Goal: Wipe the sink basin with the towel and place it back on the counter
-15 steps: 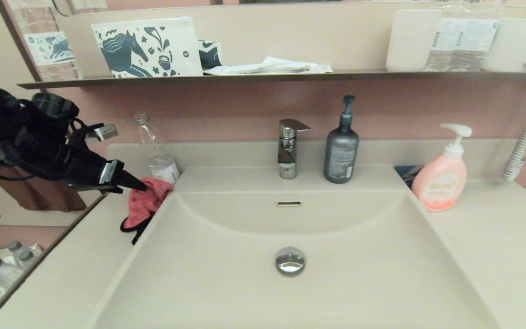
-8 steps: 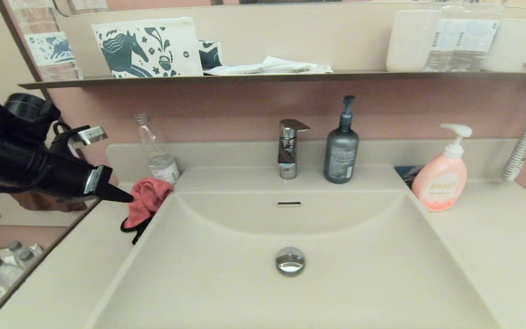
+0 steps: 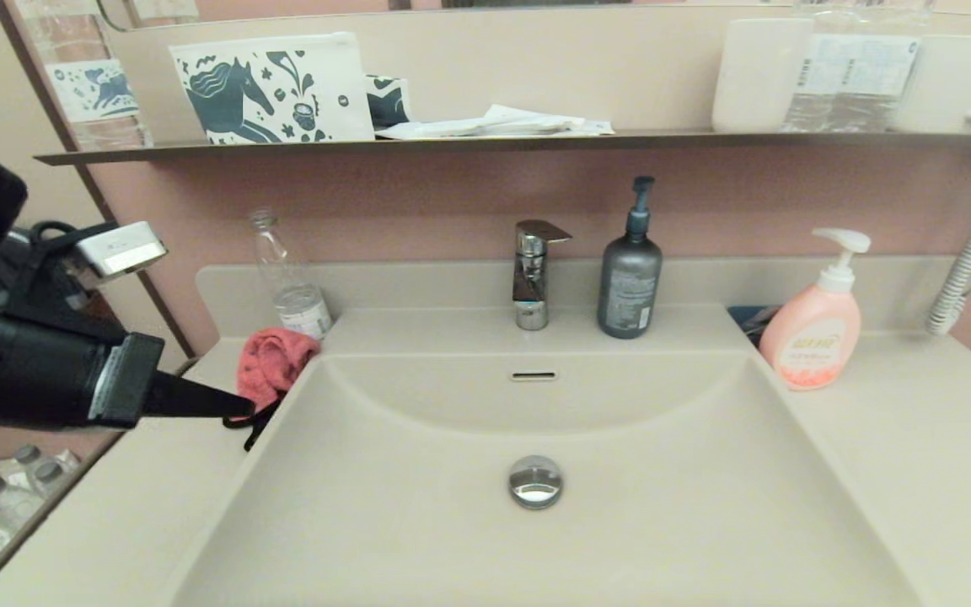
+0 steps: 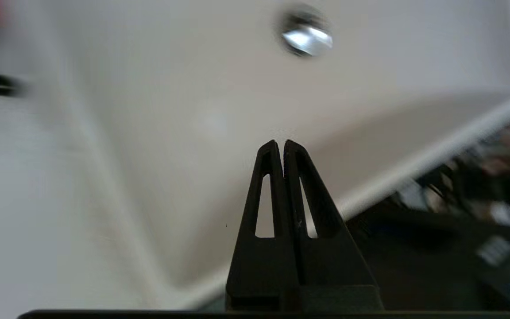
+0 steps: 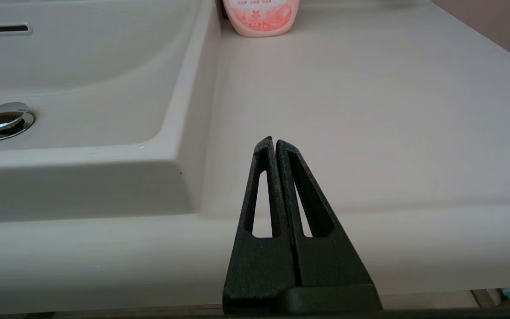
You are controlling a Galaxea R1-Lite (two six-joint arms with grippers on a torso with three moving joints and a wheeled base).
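Towel (image 3: 270,367) first: it sits bunched on the counter (image 3: 915,438), at the far-left corner of the sink basin (image 3: 418,523), its black trim trailing toward me along the basin's left rim and a clear plastic bottle (image 3: 292,287) standing just behind it. My left gripper (image 3: 237,408) comes in from the left, slanting down, with its tip at the near end of the towel; I cannot tell from the head view whether it touches the cloth. In the left wrist view the 2 fingers (image 4: 267,177) are pressed together with nothing between them, and they point out over the basin toward the chrome drain plug (image 4: 307,35). So the towel lies just ahead of that tip and off to the far side of it, not on the line the fingers point along. Its long axis runs from the back of the counter toward me, along the basin rim. The left arm is plainly the nearer 1. My right gripper (image 5: 275,146) is parked low at the front edge of the counter on the right, fingers together and empty, facing the pink soap bottle (image 5: 261,17), well apart from the towel. I judge the basin already wiped.
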